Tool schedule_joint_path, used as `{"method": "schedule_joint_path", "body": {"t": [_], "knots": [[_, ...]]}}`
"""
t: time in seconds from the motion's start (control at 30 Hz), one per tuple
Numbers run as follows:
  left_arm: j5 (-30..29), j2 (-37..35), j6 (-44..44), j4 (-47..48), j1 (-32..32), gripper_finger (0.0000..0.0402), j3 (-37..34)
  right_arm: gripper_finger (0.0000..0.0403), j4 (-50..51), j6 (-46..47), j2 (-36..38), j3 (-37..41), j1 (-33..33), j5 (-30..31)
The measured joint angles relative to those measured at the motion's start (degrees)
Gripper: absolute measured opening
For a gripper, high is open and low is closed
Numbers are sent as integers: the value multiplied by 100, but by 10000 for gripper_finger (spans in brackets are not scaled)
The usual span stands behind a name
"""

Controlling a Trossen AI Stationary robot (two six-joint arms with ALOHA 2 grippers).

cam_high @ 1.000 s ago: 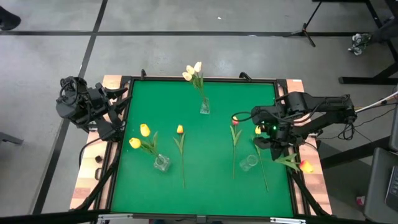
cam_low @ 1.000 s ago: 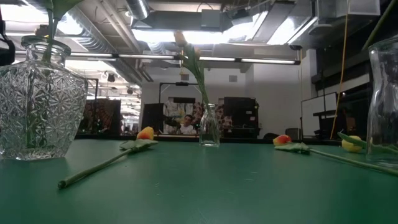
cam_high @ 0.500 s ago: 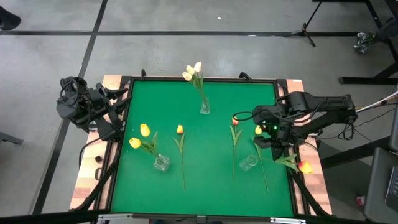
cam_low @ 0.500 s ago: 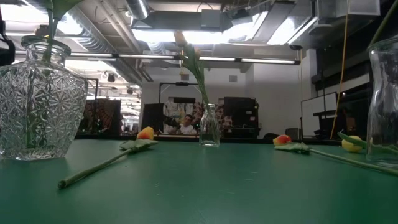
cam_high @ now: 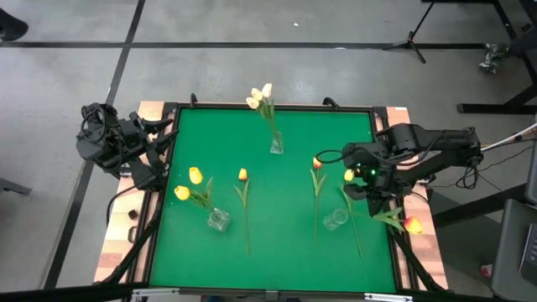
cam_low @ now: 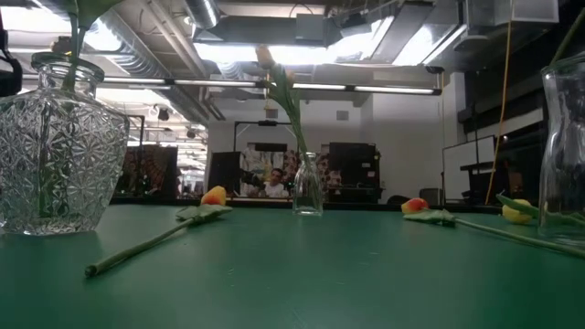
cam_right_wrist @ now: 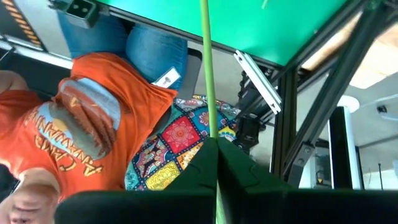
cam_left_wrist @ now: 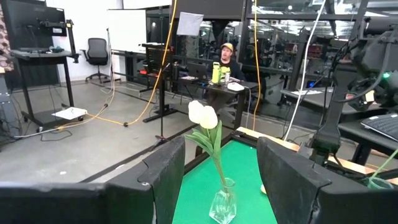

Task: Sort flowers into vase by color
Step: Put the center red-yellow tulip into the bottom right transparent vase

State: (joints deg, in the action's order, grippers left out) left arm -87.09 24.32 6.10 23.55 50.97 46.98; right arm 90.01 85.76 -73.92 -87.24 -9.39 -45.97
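Observation:
My right gripper (cam_high: 361, 193) hovers at the table's right side above the right near glass vase (cam_high: 336, 220), shut on an orange-red tulip (cam_high: 411, 225). Its stem (cam_low: 567, 37) rises slanting over that vase's mouth (cam_low: 559, 73). White tulips (cam_high: 262, 95) stand in the far vase (cam_high: 275, 145), and two yellow ones (cam_high: 189, 184) in the left near vase (cam_high: 218, 220). A yellow tulip (cam_high: 242, 174), an orange-red one (cam_high: 317, 162) and another yellow one (cam_high: 348, 174) lie flat on the mat. My left gripper (cam_left_wrist: 217, 180) waits open off the left edge. My right gripper pinches the orange-red tulip's thin green stem (cam_right_wrist: 208, 93) between its two shut fingers (cam_right_wrist: 239, 171). The flower is lifted and tilted, its head and leaves (cam_high: 388, 219) out past the table's right edge. Whether the stem's lower end is inside the vase cannot be told.
A raised black frame (cam_high: 268, 107) borders the green mat (cam_high: 277, 193). The mat's near strip is bare. A person in an orange shirt (cam_right_wrist: 81, 130) shows in the right wrist view. Another person sits at a desk (cam_left_wrist: 224, 59) beyond the far edge.
The held stem has shifted slightly toward the table's right at the vase's mouth in the low view; my right gripper has stayed shut on it.

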Motion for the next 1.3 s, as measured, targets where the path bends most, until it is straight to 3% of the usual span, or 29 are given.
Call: {"method": "schedule_joint_path", "body": {"t": [0.2, 0.67, 0.83, 1.03, 1.3], "knots": [[0, 0, 96, 0, 1, 196, 0, 0, 3, 420, 31, 0, -312, 16], [0, -1, 106, 0, -1, 196, 0, 0, 5, 490, -55, 0, -303, 320], [0, -2, 104, 40, -1, 196, 0, 0, -5, 82, -194, 266, -297, 431], [0, -2, 106, 37, -1, 196, 0, 0, 9, -468, -374, 792, -297, 12], [0, 0, 105, 39, 1, 196, 1, 0, -1, -508, -388, 848, -297, 43]]}}
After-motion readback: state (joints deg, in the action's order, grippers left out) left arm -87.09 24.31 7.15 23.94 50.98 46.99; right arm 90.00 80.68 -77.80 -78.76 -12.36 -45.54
